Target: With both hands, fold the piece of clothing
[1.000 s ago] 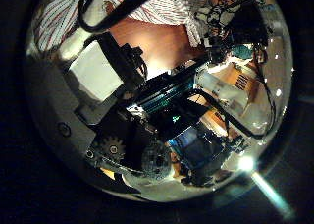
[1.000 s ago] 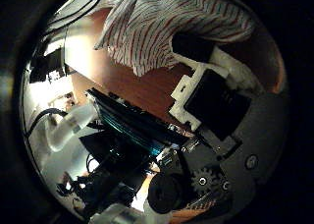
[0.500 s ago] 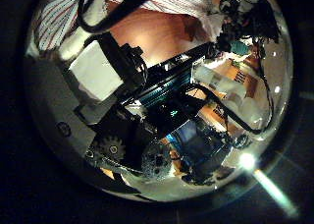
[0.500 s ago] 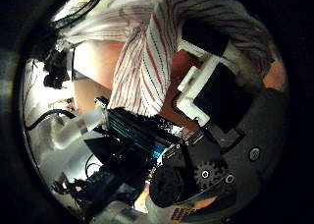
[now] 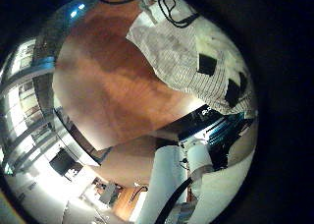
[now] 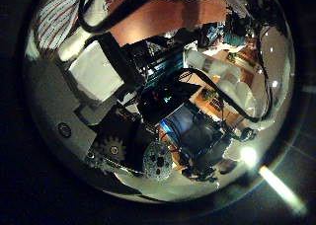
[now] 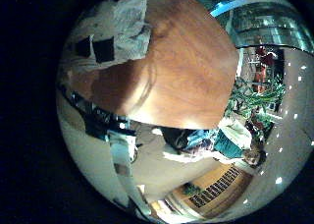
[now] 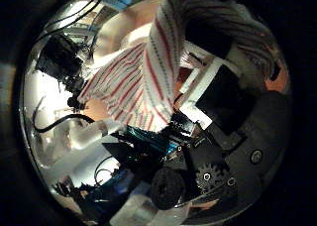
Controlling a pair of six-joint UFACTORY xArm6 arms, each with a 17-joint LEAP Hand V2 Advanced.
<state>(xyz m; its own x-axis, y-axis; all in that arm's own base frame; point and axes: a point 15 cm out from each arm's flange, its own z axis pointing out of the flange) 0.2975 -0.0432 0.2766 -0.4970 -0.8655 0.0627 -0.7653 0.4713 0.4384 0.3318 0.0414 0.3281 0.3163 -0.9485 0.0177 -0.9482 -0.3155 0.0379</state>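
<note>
Here the striped shirt (image 8: 149,72) hangs against the right hand (image 8: 213,97), grip unclear; table (image 5: 108,77) bare beside.

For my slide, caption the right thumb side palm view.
Striped garment draped close across the right hand's palm camera, the hand's own black and white fingers lying against the cloth.

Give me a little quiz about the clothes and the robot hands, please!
1. True or false: the piece of clothing has stripes.
2. Pick one. In the left little finger side palm view, the clothing lies on: A) a wooden table, B) a chair, C) a bed.
3. Fill in the gap: the cloth fills much of the right thumb side palm view, so it is very ___ to the right robot hand.

Key: 1 true. 2 A. 3 close.
</note>
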